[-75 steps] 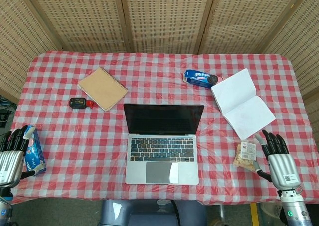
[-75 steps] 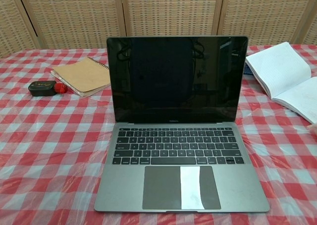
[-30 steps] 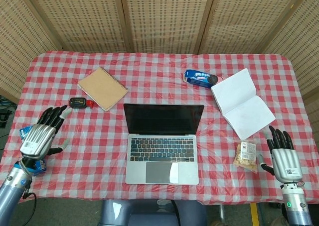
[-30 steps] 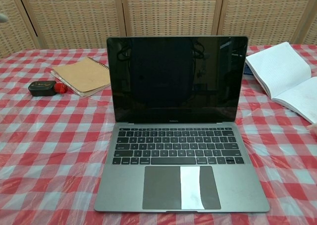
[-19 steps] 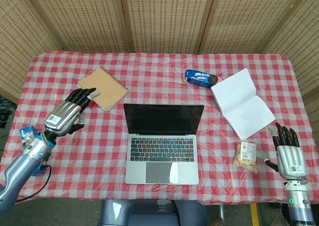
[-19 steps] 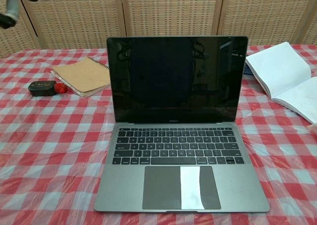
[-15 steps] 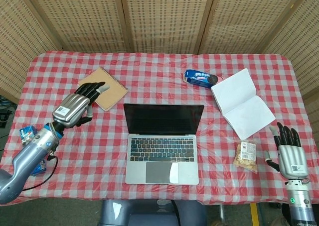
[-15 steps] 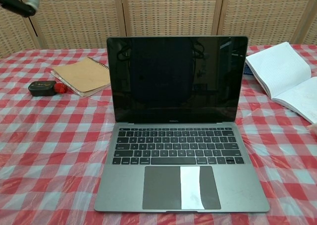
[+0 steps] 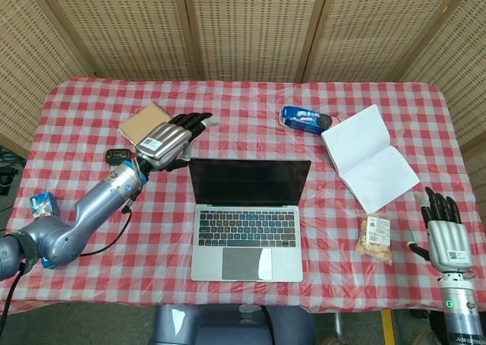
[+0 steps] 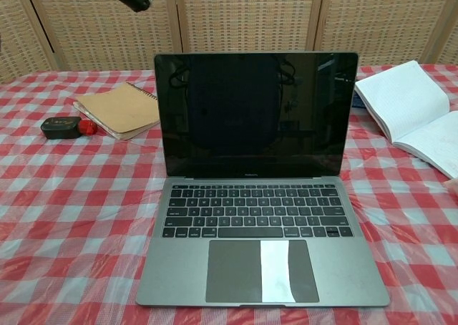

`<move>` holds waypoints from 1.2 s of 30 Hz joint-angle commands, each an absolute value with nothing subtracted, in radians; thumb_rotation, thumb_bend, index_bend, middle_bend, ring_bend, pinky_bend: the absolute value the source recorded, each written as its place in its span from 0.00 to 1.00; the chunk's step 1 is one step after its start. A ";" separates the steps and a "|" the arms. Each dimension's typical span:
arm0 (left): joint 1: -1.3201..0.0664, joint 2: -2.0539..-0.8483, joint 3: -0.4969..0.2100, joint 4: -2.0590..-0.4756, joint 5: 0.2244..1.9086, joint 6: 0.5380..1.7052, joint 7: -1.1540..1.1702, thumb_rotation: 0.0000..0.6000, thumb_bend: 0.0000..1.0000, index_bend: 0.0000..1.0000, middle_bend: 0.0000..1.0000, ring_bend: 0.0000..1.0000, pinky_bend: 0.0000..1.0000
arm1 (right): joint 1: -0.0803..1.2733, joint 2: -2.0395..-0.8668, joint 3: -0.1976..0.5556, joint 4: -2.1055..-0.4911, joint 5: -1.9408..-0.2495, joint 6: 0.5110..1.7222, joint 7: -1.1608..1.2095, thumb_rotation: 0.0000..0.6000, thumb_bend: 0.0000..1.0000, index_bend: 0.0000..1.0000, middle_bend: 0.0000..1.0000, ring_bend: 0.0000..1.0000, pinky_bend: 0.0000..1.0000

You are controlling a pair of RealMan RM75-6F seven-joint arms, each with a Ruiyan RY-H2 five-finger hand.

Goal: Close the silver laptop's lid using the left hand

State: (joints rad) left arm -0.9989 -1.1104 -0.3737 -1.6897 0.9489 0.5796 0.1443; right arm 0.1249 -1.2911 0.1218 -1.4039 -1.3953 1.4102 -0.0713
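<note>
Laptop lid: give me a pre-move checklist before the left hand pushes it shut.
1. Silver laptop lid upright and open, screen dark: ok.
2. Left hand holds nothing, fingers extended: ok.
3. Left hand behind the lid's top edge: not ok; it sits off the lid's upper left corner, over the brown notebook.
4. Keyboard and trackpad bare, nothing to be trapped: ok.
5. Right hand away from the laptop, at the table's right edge: ok.
6. Height of the left hand above the lid: cannot tell.
</note>
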 commanded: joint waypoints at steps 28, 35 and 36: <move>-1.476 -1.372 -0.166 -1.432 0.434 0.535 0.279 1.00 1.00 0.30 0.13 0.16 0.29 | 0.124 -1.271 0.133 -1.391 -1.377 1.404 0.006 1.00 0.61 0.00 0.00 0.00 0.00; -1.483 -1.372 -0.172 -1.456 0.443 0.538 0.254 1.00 1.00 0.42 0.28 0.28 0.39 | 0.123 -1.269 0.136 -1.391 -1.374 1.408 0.007 1.00 0.61 0.00 0.00 0.00 0.00; -1.483 -1.371 -0.172 -1.460 0.446 0.539 0.250 1.00 1.00 0.43 0.29 0.29 0.40 | 0.123 -1.268 0.136 -1.391 -1.373 1.408 0.008 1.00 0.61 0.00 0.00 0.00 0.00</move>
State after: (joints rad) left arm -1.4829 -1.3717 -0.1714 -1.4581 0.4446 0.5385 0.2525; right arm 0.1229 -1.2684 0.1360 -1.3913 -1.3731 1.4079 0.0081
